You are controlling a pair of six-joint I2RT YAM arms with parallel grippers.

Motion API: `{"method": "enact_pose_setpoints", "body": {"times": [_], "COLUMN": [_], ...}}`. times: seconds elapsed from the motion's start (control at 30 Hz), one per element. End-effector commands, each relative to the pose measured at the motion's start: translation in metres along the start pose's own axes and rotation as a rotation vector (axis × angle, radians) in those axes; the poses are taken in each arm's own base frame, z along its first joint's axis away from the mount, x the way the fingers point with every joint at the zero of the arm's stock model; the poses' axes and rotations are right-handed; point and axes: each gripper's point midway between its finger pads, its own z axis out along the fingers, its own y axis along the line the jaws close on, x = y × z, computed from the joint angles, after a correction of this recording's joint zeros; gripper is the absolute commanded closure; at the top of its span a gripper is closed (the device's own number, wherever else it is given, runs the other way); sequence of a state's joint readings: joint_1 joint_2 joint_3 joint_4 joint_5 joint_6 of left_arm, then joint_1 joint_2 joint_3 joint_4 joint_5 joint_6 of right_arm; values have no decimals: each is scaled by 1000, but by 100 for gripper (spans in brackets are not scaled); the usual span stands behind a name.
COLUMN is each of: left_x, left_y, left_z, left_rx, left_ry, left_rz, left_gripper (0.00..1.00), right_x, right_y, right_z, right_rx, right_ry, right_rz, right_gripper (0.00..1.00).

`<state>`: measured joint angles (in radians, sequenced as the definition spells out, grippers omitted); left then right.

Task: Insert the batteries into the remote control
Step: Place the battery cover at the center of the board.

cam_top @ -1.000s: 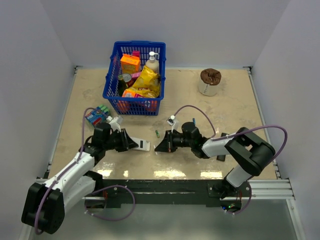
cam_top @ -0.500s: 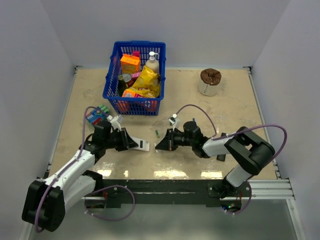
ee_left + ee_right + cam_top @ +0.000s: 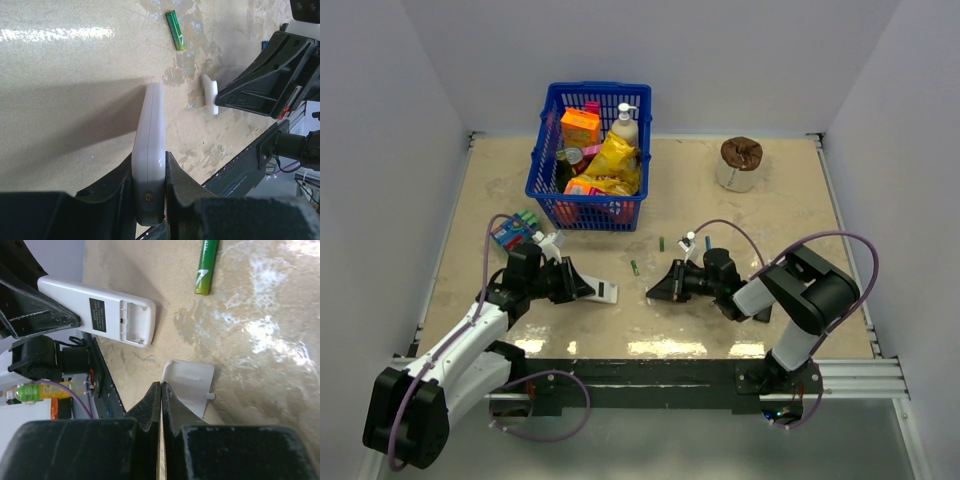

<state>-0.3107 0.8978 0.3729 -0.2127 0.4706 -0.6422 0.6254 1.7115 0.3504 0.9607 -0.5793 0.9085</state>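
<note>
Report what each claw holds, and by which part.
Left claw pinches the white remote across its flat faces, at the end opposite the open battery bay. Right claw holds the white cover by its edge, between its fingertips.

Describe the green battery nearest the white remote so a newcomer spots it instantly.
Start at the blue basket; from its front right corner, come toward the arms. The green battery lies loose on the tabletop, just past the free end of the white remote. A second green battery sits farther back and right; this one is nearest the remote.
</note>
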Motion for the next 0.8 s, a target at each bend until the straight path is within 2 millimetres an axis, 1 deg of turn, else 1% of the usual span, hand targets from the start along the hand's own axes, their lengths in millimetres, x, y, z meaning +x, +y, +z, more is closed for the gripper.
{"method": "enact_pose_setpoints", "body": {"times": [0.0,0.13,0.17,0.2,0.23,0.27,0.3,0.37,0.4,0.43,0.47,0.5,0.53,0.57,0.63,0.67,0.7,0.73,0.77], "left_x": [-9,-9,-10,-10,-10,-11,-10,-11,-11,-12,-11,-11,-12,-12,-13,-14,-15,-15,-15], "left_y": [-10,-10,-11,-11,-11,-11,-11,-11,-12,-12,-12,-12,-12,-12,-13,-14,-15,-15,-15], "left_z": [-3,-3,-4,-4,-4,-4,-4,-4,-5,-5,-5,-5,-5,-5,-5,-6,-6,-7,-7], "left_rx": [30,30,32,31,32,33,32,30,33,33,32,33,34,35,37,37,39,40,39], "left_ry": [-26,-26,-29,-30,-31,-34,-31,-37,-39,-39,-38,-39,-40,-41,-44,-44,-48,-49,-50], "left_rz": [45,46,48,47,49,51,49,51,51,51,50,51,52,52,55,55,58,59,59], "left_gripper": [100,100,100,100,100,100,100,100,100,100,100,100,100,100,100,100,100,100,100], "right_x": [1,-3,-9,-10,-13,-20,-21,-28,-34,-36,-41,-38,-42,-44,-44,-50,-43,-46,-47], "right_y": [-10,-7,1,-4,-6,-3,-17,-30,-36,-39,-38,-41,-42,-38,-30,-22,-16,-15,-7], "right_z": [-10,-15,-18,-20,-22,-27,-32,-44,-55,-60,-64,-70,-73,-73,-73,-72,-72,-73,-71], "right_rx": [42,67,57,101,128,156,265,391,482,517,542,573,590,585,577,574,581,615,625], "right_ry": [-3,-2,-19,-13,-16,-36,-26,-33,-47,-46,-55,-35,-34,-33,-22,-33,0,-6,9], "right_rz": [-13,-57,-78,-66,-94,-116,-101,-138,-144,-163,-175,-180,-220,-235,-293,-322,-368,-400,-427], "right_gripper": [98,93,92,90,84,84,83,83,83,83,83,80,77,69,62,60,55,53,51]}}
